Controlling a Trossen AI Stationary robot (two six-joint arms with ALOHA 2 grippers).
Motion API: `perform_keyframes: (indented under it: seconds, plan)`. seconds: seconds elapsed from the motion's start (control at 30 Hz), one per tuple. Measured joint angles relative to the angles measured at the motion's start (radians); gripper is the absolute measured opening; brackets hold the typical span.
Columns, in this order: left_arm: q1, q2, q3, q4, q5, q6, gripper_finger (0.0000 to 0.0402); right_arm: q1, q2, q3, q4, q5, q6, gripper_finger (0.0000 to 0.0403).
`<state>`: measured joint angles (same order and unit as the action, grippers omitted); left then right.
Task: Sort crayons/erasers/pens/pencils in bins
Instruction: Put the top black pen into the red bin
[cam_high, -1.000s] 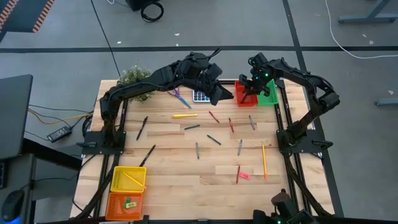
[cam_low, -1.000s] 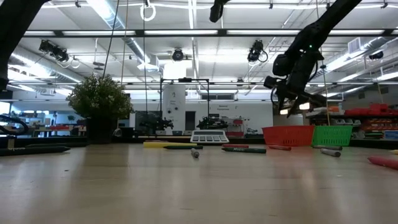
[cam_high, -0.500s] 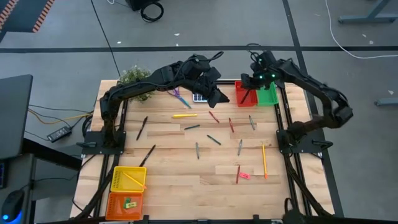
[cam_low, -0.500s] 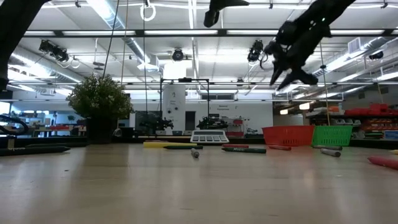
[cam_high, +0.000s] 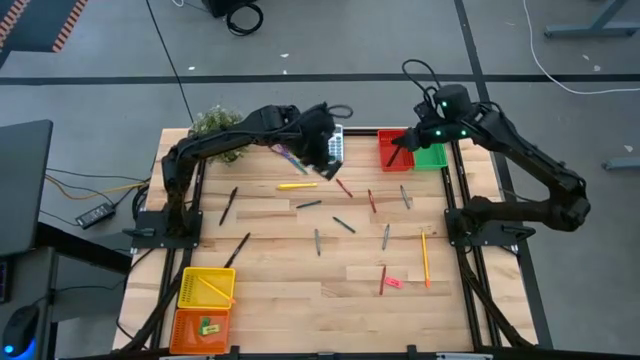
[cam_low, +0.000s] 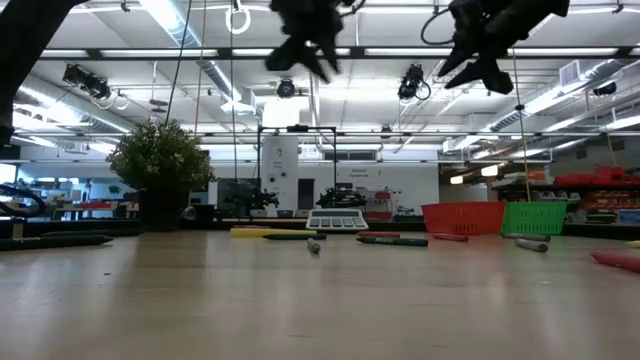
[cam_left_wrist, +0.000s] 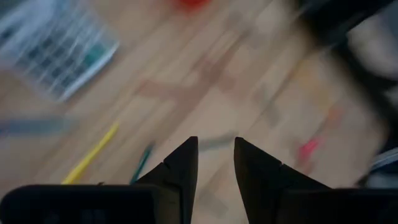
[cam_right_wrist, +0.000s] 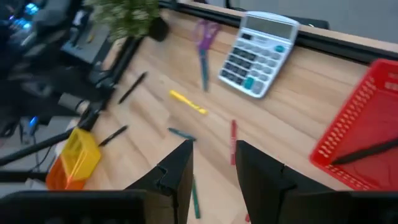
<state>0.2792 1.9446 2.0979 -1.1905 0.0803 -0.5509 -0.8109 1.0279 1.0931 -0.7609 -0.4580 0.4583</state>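
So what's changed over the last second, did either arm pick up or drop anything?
The right gripper rose from low over the red bin to high above it, empty; a dark pen lies in that bin. The left gripper pulled back off the calculator, also empty. Everything on the table stayed put.

Both end effectors (cam_left_wrist: 216, 163) (cam_right_wrist: 213, 163) raised, ajar
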Motion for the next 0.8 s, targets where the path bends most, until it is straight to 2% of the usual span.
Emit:
perform_keyframes:
  seconds: [0.13, 0.27, 0.4, 0.6, 0.8]
  plan:
    - [0.004, -0.001, -0.020, -0.249, -0.082, -0.045, 0.0110, 0.027, -0.026, 0.000, 0.000, -0.006, -0.044, 0.0125]
    - [0.001, -0.001, -0.071, -0.370, -0.107, -0.119, 0.0110, 0.036, -0.022, 0.000, 0.000, -0.058, -0.098, 0.0125]
    - [-0.002, -0.001, -0.142, -0.376, -0.106, -0.120, 0.0110, 0.036, -0.009, 0.000, -0.011, -0.114, -0.122, 0.0125]
    - [-0.001, -0.015, -0.306, -0.379, -0.106, -0.118, 0.0118, 0.036, -0.009, 0.000, -0.047, -0.119, -0.148, 0.0125]
    - [-0.009, -0.154, -0.516, -0.312, -0.114, -0.108, 0.0147, 0.036, -0.010, 0.000, -0.097, -0.119, -0.179, 0.0125]
